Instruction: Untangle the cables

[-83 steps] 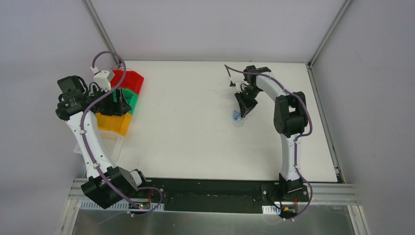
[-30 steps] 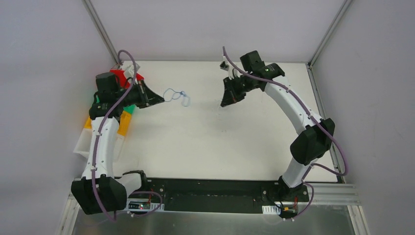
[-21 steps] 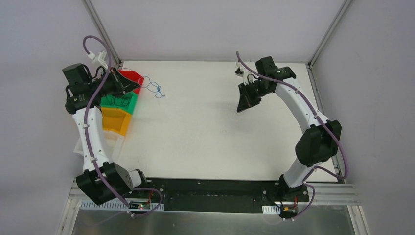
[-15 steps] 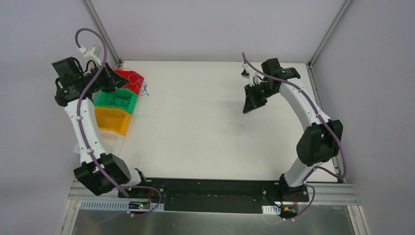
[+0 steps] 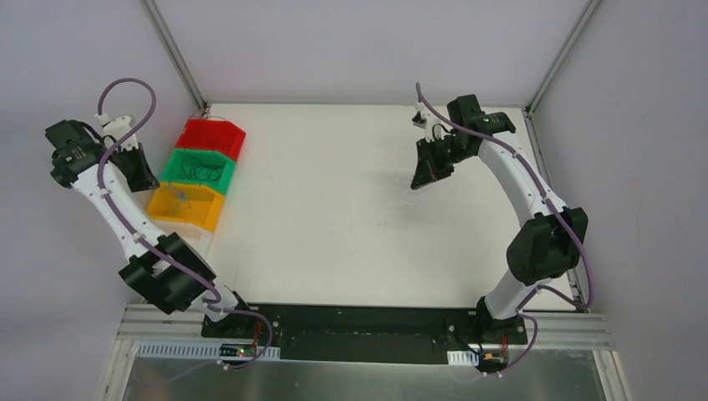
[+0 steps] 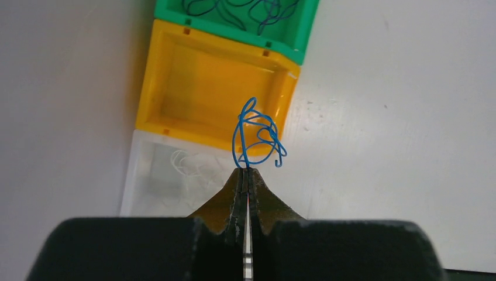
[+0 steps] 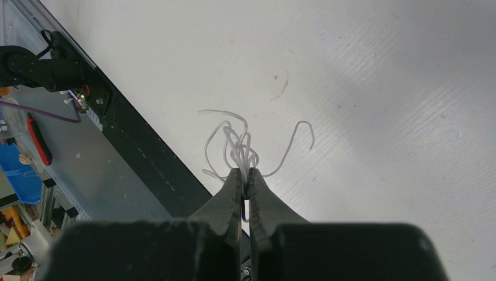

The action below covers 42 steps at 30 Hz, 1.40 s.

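**Left wrist view.** The left gripper (image 6: pixel 246 171), fingers pressed together, pinches the blue cable (image 6: pixel 255 137) by its lower end. The cable's loops stand at frame centre, overlapping the lower right corner of the yellow bin (image 6: pixel 169 99) (green bin (image 6: pixel 292 41) above it, clear bin (image 6: pixel 146 187) below).

**Right wrist view.** The right gripper (image 7: pixel 245 172), likewise closed, clamps a bundle of clear cable (image 7: pixel 237 149) at frame centre, above the white table (image 7: pixel 380 88).
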{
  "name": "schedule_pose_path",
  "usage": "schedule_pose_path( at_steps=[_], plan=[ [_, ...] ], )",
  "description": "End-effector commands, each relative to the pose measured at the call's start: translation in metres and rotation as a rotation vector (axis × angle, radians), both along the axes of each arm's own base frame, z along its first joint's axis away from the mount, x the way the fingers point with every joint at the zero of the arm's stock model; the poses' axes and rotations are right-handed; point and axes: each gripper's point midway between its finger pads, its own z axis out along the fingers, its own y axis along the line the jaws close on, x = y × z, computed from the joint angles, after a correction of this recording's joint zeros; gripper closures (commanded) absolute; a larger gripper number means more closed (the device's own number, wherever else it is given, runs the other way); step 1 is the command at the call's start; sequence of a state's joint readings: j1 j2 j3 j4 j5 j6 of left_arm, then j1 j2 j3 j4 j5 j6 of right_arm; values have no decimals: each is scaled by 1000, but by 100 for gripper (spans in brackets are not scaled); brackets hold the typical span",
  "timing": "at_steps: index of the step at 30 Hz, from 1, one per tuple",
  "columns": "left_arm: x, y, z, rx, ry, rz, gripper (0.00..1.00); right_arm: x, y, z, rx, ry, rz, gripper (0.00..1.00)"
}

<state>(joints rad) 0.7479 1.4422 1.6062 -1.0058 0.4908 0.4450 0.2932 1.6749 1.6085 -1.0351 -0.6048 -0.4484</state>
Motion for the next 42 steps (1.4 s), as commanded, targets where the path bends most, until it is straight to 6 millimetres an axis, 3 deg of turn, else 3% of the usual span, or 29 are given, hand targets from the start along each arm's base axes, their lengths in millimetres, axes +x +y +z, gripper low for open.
schedule_pose_path(
  at_steps=[1, 7, 13, 14, 16, 18, 21, 23, 28, 30, 33, 35, 38, 42],
  plan=[
    [-13, 29, -27, 13, 97, 11, 100, 8, 23, 33, 94, -35, 6, 100],
    [4, 55, -58, 21, 113, 47, 100, 16, 53, 53, 145, -45, 33, 100],
    [16, 62, -59, 17, 81, 57, 100, 12, 77, 69, 179, -64, 62, 100],
    [18, 61, -58, 21, 82, 53, 97, 9, 81, 71, 185, -63, 68, 100],
    [20, 58, -56, 27, 77, 43, 68, 7, 86, 76, 196, -64, 74, 100],
    [24, 45, -45, 16, 34, 16, 51, 5, 93, 85, 217, -71, 80, 100],
    [32, -9, -6, -109, -146, -90, 38, 2, 107, 102, 264, -81, 90, 100],
    [33, -62, 23, -229, -263, -208, 33, -1, 117, 116, 307, -84, 100, 100],
    [18, -202, 53, -463, -334, -564, 24, -11, 140, 137, 417, -35, 132, 100],
    [12, -246, 64, -537, -367, -652, 23, -15, 147, 140, 441, -12, 145, 100],
    [8, -297, 89, -641, -466, -739, 18, -23, 158, 141, 455, 1, 171, 100],
    [-1, -330, 94, -696, -479, -804, 14, -28, 164, 143, 463, 1, 188, 100],
    [-11, -370, 85, -763, -399, -862, 13, -34, 172, 145, 469, -6, 210, 100],
    [-13, -399, 73, -809, -332, -885, 14, -45, 181, 145, 475, -1, 246, 100]
  ],
)
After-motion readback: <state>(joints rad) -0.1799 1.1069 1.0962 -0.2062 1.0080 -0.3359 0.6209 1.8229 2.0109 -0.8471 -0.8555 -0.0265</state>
